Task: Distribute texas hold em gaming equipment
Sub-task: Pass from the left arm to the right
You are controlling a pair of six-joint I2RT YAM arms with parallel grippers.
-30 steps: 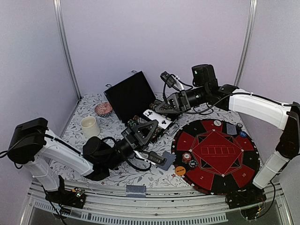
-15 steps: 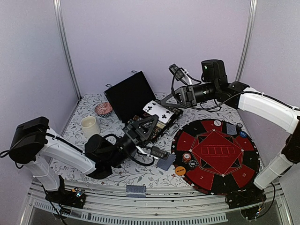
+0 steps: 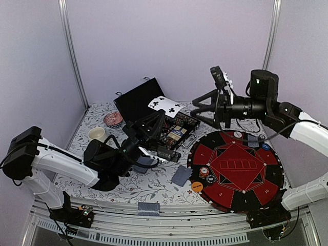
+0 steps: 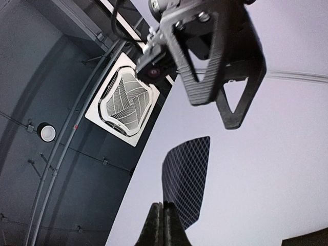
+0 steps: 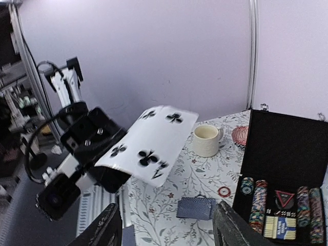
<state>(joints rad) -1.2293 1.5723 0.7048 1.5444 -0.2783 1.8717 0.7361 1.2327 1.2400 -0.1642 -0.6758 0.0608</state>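
My left gripper [image 3: 159,114] is raised above the open black case [image 3: 171,132] and is shut on a playing card [image 3: 166,105], a four of clubs. The left wrist view shows the pinch [image 4: 163,207] on that card's grey-blue back [image 4: 187,177]. The right wrist view shows the card's white face [image 5: 148,141]. My right gripper [image 3: 204,108] hangs open just right of the card, apart from it, its jaws [image 5: 166,230] wide with nothing between them. Chips [image 3: 205,173], an orange disc [image 3: 197,187], a white disc [image 3: 237,135] and a card [image 3: 252,141] lie on the round red-and-black mat [image 3: 266,177].
The case holds rows of chips [image 5: 259,202], its lid [image 3: 139,102] standing up behind. A cream cup [image 3: 97,134] and a pink dish [image 3: 113,119] stand at the back left. Face-down cards lie on the cloth [image 3: 181,176] and on the front rail [image 3: 148,208]. One loose chip [image 5: 224,191] lies beside the case.
The right gripper, shut on the card a second ago, has opened and drawn back to the right. The left gripper has risen and now holds the card higher up.
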